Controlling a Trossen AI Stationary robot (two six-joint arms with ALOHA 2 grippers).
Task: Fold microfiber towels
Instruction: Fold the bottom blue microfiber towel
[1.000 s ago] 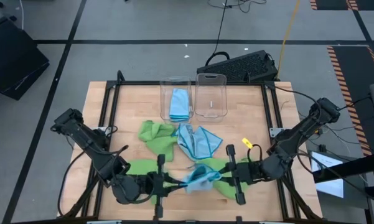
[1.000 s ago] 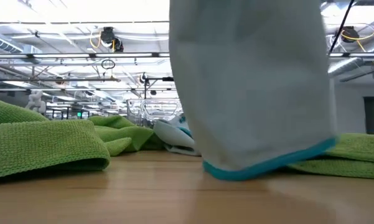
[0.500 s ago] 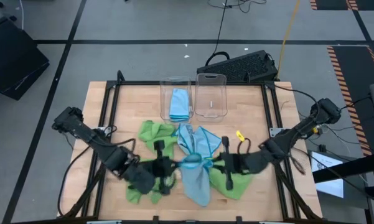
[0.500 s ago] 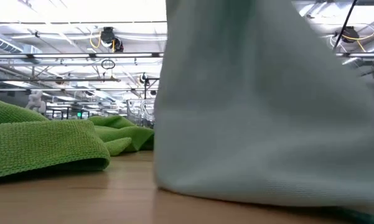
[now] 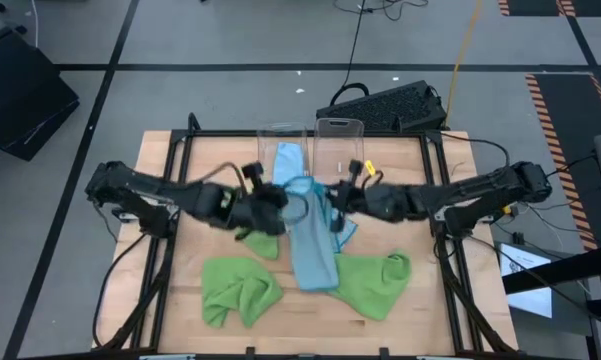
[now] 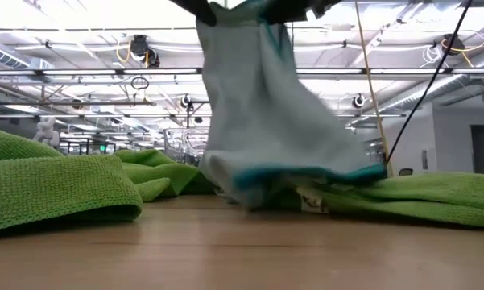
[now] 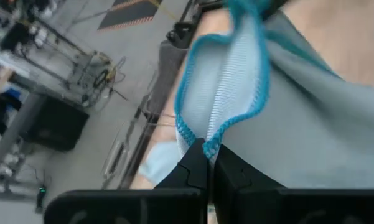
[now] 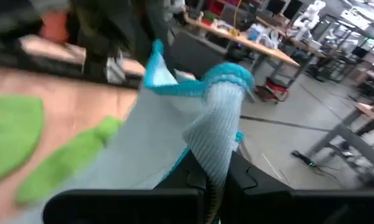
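Note:
A light blue microfiber towel [image 5: 313, 245] with a teal hem hangs between my two grippers over the middle of the table; in the low view the towel [image 6: 262, 113] drops from the top of the picture to about table height. My left gripper [image 5: 278, 198] and my right gripper [image 5: 337, 198] are each shut on its upper edge, close together, just in front of the bins. Two lime green towels [image 5: 240, 290] [image 5: 376, 283] lie crumpled near the front edge. Another green one [image 5: 258, 240] and a second blue one [image 5: 345, 228] lie partly under the hanging towel. My left gripper pinches the towel's teal-hemmed upper edge [image 7: 206, 147] between its two shut fingers, coming from the table's left and slanting down. The cloth hangs below the fingers. My right gripper pinches a bunched bit of the same upper edge [image 8: 213, 163] between its shut fingers, coming about level from the table's right. The hem folds over above the fingers and the rest hangs down.
Two clear bins stand at the far middle: the left bin [image 5: 268, 140] holds a folded blue towel [image 5: 290, 165], and the right bin [image 5: 340, 150] stands beside it. A dark case with a handle lies beyond the far edge. Bare wood shows at the far left and far right.
Both grippers have swung from the table's near edge toward the bins, still shut, carrying the blue towel's upper edge along. The towel, bunched at first, has spread out, and it has drawn away from the low camera.

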